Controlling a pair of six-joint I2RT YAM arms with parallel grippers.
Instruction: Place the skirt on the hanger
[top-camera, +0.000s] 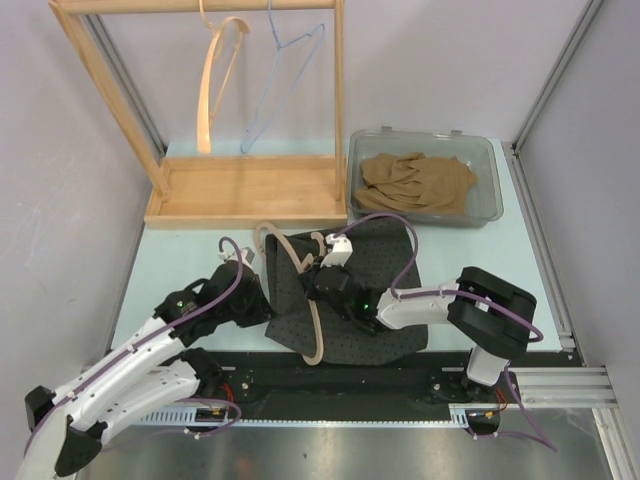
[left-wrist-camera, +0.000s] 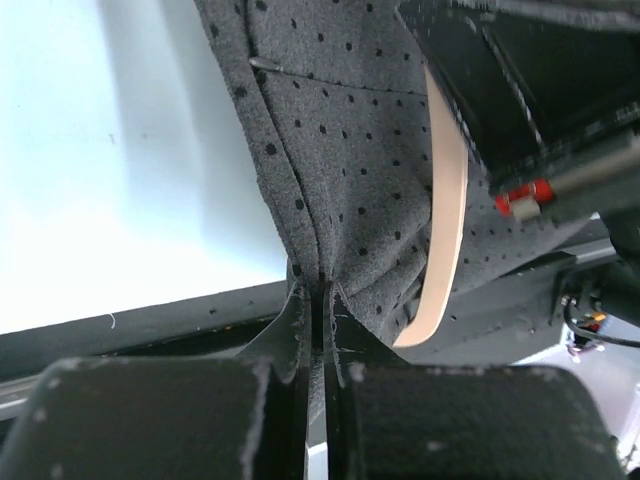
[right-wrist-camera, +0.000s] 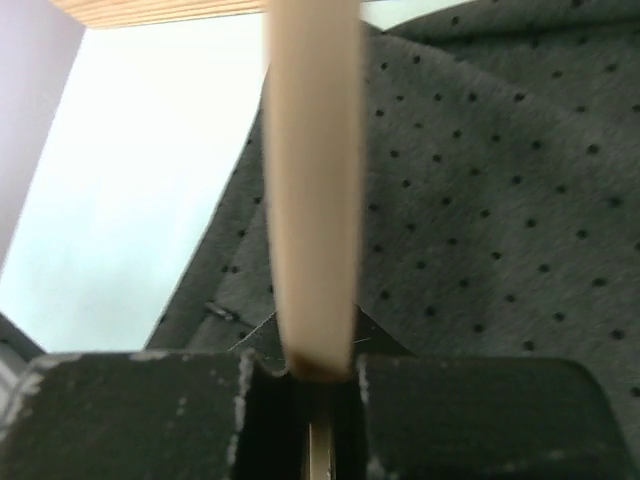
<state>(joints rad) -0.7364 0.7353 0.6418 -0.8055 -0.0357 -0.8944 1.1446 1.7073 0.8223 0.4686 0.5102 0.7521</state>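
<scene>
The dark grey dotted skirt (top-camera: 370, 290) lies on the table in front of the arms. A light wooden hanger (top-camera: 305, 290) lies across its left part. My left gripper (top-camera: 262, 300) is shut on the skirt's left edge; in the left wrist view the fabric (left-wrist-camera: 340, 160) is pinched between the fingers (left-wrist-camera: 295, 330), with the hanger arm (left-wrist-camera: 445, 210) to the right. My right gripper (top-camera: 325, 280) is shut on the hanger; in the right wrist view the hanger arm (right-wrist-camera: 310, 180) runs up from between the fingers over the skirt (right-wrist-camera: 480, 200).
A wooden rack (top-camera: 245, 190) with a wooden hanger (top-camera: 215, 80) and a blue wire hanger (top-camera: 285, 80) stands at the back. A clear bin (top-camera: 485, 165) holding a tan garment (top-camera: 415, 182) sits at the back right.
</scene>
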